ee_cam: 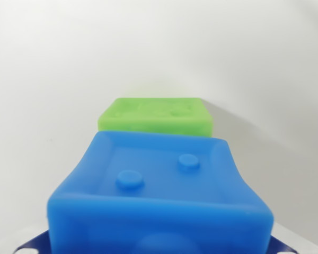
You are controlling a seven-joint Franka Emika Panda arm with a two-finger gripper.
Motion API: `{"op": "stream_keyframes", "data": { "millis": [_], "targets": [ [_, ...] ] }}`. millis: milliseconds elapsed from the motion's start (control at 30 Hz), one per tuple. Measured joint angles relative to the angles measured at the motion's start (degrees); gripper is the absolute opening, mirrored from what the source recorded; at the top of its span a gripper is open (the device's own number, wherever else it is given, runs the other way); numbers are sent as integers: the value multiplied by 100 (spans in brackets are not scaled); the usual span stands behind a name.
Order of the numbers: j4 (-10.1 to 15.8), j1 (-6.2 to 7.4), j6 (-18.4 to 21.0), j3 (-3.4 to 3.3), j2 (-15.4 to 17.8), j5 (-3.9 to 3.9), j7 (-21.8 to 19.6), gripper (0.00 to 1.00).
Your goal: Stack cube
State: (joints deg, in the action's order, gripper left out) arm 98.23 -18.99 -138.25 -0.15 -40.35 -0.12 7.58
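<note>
A blue cube [159, 185] with a recessed top and two round studs fills the lower half of the wrist view, very close to the camera. Dark blue slivers of my fingers [29, 244] show at its lower left and lower right corners, pressed against its sides, so my gripper [158, 250] is shut on it. A green cube [156, 116] of the same shape lies just beyond the blue one, on the white surface, partly hidden by the blue cube's far edge. How high the blue cube hangs above the surface cannot be told.
A plain white surface [53, 69] surrounds both cubes. A soft shadow falls to the right of the green cube.
</note>
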Motion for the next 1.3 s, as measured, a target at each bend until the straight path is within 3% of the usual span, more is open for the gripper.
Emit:
{"op": "stream_keyframes", "data": {
  "millis": [567, 600, 1300],
  "targets": [
    [-26, 0, -95, 0, -117, 0, 0, 0],
    [-27, 0, -96, 0, -117, 0, 0, 100],
    [-30, 0, -98, 0, -117, 0, 0, 100]
  ]
}}
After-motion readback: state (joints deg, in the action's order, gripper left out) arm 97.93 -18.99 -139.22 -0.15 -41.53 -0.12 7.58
